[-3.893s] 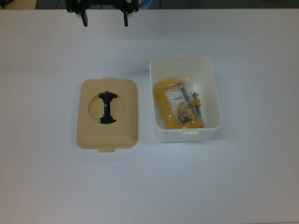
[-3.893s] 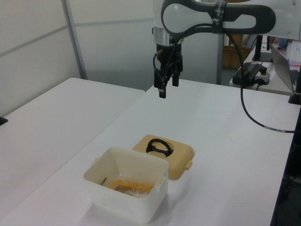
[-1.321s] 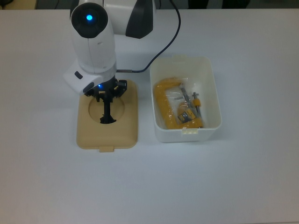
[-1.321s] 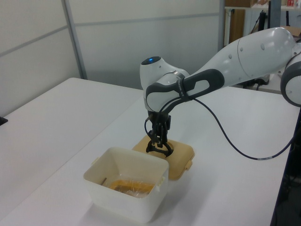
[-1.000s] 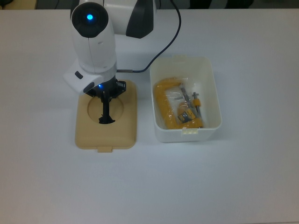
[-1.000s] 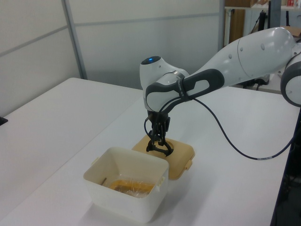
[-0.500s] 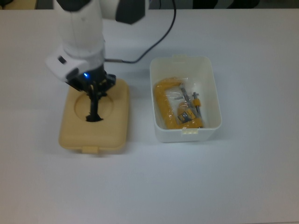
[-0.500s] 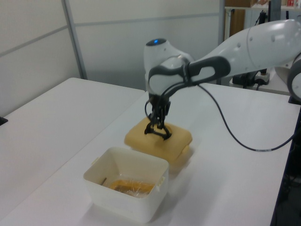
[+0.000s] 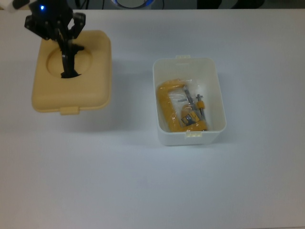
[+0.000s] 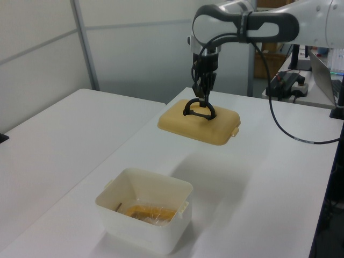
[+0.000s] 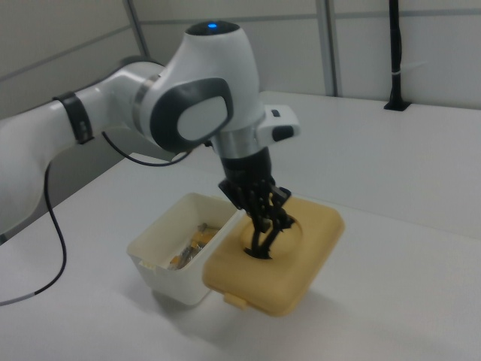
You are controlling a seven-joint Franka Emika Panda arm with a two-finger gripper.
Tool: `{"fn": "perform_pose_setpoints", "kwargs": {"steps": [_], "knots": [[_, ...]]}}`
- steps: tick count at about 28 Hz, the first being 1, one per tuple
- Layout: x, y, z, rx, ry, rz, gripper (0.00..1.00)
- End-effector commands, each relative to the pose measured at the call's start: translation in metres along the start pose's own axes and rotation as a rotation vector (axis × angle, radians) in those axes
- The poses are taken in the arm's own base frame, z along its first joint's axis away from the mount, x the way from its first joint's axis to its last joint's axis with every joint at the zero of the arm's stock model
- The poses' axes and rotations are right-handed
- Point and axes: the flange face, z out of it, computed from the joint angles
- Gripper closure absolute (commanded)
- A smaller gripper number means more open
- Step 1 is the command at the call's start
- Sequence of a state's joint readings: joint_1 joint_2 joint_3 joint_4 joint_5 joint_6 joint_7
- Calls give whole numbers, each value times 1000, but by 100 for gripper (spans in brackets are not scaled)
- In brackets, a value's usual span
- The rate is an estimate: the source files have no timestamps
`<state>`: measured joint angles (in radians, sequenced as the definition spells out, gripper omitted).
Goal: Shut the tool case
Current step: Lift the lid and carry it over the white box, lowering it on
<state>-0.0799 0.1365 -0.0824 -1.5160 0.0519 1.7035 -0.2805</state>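
Status: the gripper [image 10: 201,101] is clamped on the black handle [image 10: 199,109] of the tan lid [image 10: 200,121]. The lid hangs in the air, clear of the table [image 9: 143,191]; its shadow on the tabletop in the left view confirms that. It sits roughly level, maybe a slight tilt.

The white box [image 9: 188,101] is open on the table, well apart from the lid: at the top view's right, while the lid is at the top view's far left. In the left view the box is near the camera and the lid is farther back. A yellow clamp in a clear bag [image 9: 182,110] lies inside the box.

Done, by my read: lid grasped and lifted. Left: carry it over the box, line up the latch tabs (lid tab [image 9: 69,110], box tab [image 9: 193,134]), lower and press it on. So about halfway.

Hard to see:
- Arm is cut off at the top view's upper edge; only the gripper shows there.
- Fingertips merge with the black handle, so exact contact is unclear.
- In the right view the lid covers part of the box's near wall.
- Bag contents beyond the clamp are unclear.
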Motion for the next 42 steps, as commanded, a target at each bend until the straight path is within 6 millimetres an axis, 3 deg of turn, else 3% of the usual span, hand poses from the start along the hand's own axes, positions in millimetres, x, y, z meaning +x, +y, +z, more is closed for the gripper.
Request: {"fn": "perform_pose_setpoints", "kwargs": {"steps": [1, 10, 18, 23, 32, 42], "knots": [[8, -58, 0, 29, -17, -9, 100], [28, -150, 12, 18, 11, 74, 100], [26, -221, 18, -12, 0, 151, 100], [24, -246, 21, -16, -1, 157, 100], [28, -280, 56, -64, -43, 100, 100], [36, -280, 62, -81, -14, 95, 100]]}}
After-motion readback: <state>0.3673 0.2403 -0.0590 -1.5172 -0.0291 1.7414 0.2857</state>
